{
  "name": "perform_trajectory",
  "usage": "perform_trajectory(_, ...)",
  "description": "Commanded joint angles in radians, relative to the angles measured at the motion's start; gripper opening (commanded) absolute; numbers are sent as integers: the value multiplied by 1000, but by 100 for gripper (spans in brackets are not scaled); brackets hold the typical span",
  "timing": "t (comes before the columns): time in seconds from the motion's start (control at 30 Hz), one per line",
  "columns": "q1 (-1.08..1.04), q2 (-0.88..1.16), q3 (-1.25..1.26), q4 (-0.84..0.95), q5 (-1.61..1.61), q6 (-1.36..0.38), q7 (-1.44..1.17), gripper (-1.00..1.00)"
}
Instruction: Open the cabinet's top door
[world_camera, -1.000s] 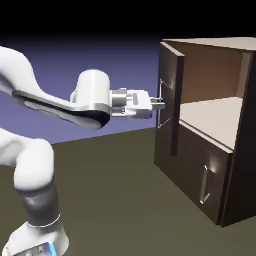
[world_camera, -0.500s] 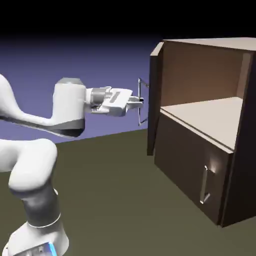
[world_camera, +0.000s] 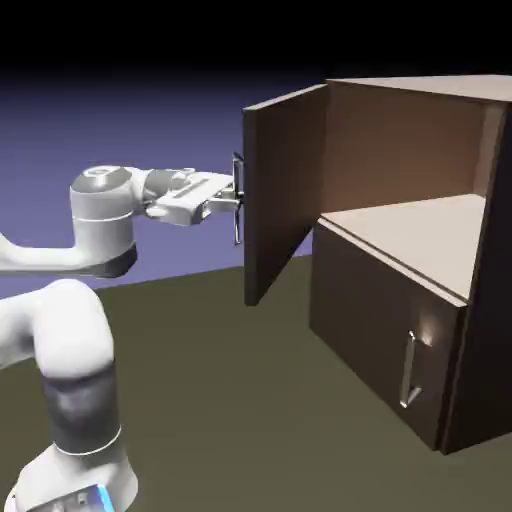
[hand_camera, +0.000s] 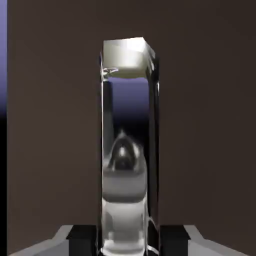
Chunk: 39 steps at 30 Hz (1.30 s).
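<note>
Against the frame a second ago, the top door (world_camera: 285, 190) has swung much further out from the cabinet (world_camera: 400, 280): then it stood barely ajar with its edge toward us, now it is turned well past halfway and we see its inner face. The arm has folded back toward its base, and the end effector (world_camera: 232, 198) has travelled with the handle (world_camera: 237, 200) to the exterior view's left.

End effector state: pinched nearly shut on the handle. In the hand view the silver bar (hand_camera: 127, 150) fills the gap between the two grey finger tips (hand_camera: 80, 235) and leaves both of them in view. The door panel sits directly behind the bar, just past the fingers; the opened compartment and its shelf (world_camera: 420, 235) lie well beyond the end effector, behind the door.

Risks, as we judge them:
- The bar is smooth and polished, so the pads could slide along it if the pull departs from the hinge arc.
- The arm looks tightly folded, and further pulling may run short of reach or force an awkward wrist turn, twisting the grip off the bar.
- Releasing abruptly could let the door swing back.

Materials and shapes: door and cabinet are flat, matte dark brown panels with square edges; the interior is paler, the shelf beige. The handle is a slim, mirror-like metal bar standing off the panel. The lower door (world_camera: 385, 340) stays closed, with its shorter handle. The bench (world_camera: 230, 400) is a dull olive plane.
</note>
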Motion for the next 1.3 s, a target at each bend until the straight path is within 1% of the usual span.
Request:
perform_trajectory(0.0,15,4,33,13,37,-43,-5,-100)
perform_trajectory(0.17,42,49,204,116,204,-260,-16,-100)
perform_trajectory(0.33,-20,110,371,279,347,-475,-19,-100)
perform_trajectory(0.53,-161,157,523,497,459,-689,-28,-100)
perform_trajectory(0.77,-352,174,649,750,538,-898,-52,-100)
perform_trajectory(1.27,-764,137,805,1294,613,-1284,-143,-100)
